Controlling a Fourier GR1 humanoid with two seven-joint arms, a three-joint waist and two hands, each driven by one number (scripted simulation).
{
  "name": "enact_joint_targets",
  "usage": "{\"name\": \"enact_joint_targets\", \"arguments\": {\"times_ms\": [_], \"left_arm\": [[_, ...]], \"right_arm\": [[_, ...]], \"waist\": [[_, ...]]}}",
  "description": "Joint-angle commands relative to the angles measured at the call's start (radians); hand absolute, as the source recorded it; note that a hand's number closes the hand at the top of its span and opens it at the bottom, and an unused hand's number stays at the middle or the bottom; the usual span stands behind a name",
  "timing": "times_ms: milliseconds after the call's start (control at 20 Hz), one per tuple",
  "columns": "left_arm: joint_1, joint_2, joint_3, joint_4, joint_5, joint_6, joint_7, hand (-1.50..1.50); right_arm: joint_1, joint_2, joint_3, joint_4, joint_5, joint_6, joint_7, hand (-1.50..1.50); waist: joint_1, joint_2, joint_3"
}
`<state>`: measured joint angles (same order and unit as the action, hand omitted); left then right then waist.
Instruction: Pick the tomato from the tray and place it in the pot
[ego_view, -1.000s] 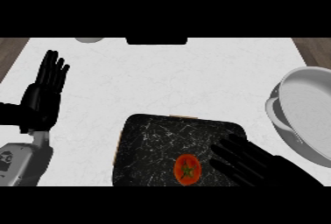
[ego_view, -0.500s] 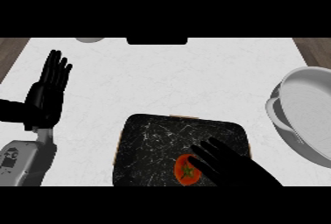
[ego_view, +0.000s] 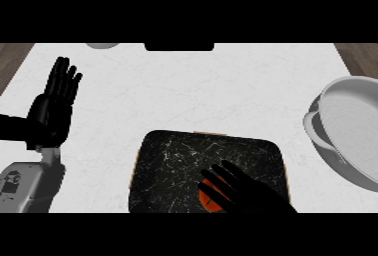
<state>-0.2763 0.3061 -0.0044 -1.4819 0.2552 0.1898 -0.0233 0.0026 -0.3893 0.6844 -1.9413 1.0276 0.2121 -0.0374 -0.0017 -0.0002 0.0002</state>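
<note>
R hand (ego_view: 247, 195) is over the tomato (ego_view: 210, 199), fingers straight & spread apart, not curled round it. The tomato sits on the near part of the dark tray (ego_view: 177, 160), a bit right of the middle; only some red shows by the fingers. L hand (ego_view: 53, 107) rests at the left, off the tray, open w/ fingers up. The big grey pot (ego_view: 351, 125) is at the right edge, apart from the tray. Far back: a small grey round thing (ego_view: 102, 45) & a black block (ego_view: 179, 46).

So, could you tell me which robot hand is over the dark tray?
The right robot hand, spread over the red tomato on the dark speckled tray; the left robot hand rests open off to the left.
</note>
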Motion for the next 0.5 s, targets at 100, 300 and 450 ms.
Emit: {"name": "enact_joint_targets", "arguments": {"times_ms": [100,300,450], "left_arm": [[-0.005,-0.031,0.008,-0.043,-0.036,0.022,0.046,0.0],[0.054,-0.037,-0.002,-0.15,-0.049,0.016,0.102,0.0],[0.055,-0.034,0.018,-0.157,-0.057,-0.01,0.111,0.0]], "right_arm": [[0.016,0.08,0.041,0.036,0.136,-0.011,0.074,-1.5],[-0.017,0.139,0.013,0.166,0.16,-0.039,0.056,-1.5],[-0.008,0.113,-0.052,0.098,0.118,0.008,0.021,-1.5]], "waist": [[0.0,-0.001,0.0],[0.003,-0.001,0.0],[0.001,-0.001,0.0]]}}
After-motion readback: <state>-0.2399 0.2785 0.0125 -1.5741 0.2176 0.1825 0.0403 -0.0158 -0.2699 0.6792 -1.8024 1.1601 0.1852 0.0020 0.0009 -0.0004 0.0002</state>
